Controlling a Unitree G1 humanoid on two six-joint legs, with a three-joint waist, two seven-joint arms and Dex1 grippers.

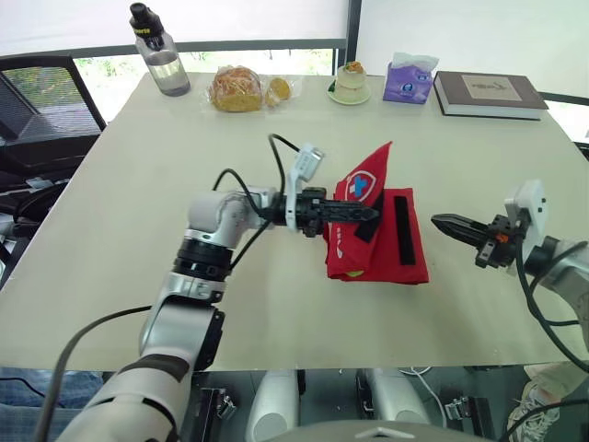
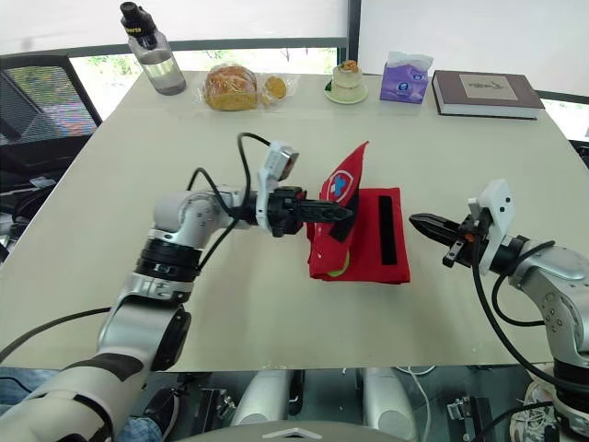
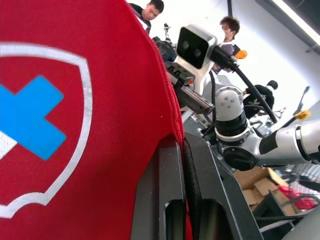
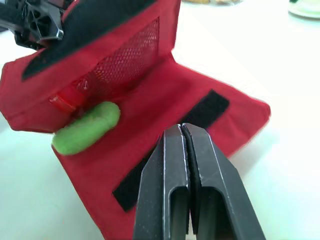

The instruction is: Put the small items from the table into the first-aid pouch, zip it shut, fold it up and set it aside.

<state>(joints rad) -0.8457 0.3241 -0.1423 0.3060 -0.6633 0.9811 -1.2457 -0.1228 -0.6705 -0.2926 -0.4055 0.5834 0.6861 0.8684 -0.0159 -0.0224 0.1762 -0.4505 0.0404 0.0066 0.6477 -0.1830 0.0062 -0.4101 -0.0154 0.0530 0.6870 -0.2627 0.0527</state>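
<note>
Red fabric is standing up in the middle of the surface (image 1: pixel 138 203): the pouch (image 1: pixel 391 249) is lying open there, and the left fingers (image 1: pixel 354 213) are pinching its badge flap (image 1: pixel 368 175) tight between them, holding it raised and tilted over the flat half. The right fingers (image 1: pixel 456 226) are pressed together on nothing, hovering just beside the pouch's right edge, apart from it. The surface around the pouch is lying bare, so the filling is looking mostly done. Yet a green item (image 4: pixel 87 131) is poking halfway out of the mesh pocket (image 4: pixel 125 62), so the zip is probably not closed. Tucking that in, zipping, folding onto the black strip (image 1: pixel 403 230) and setting the pouch aside are all remaining
</note>
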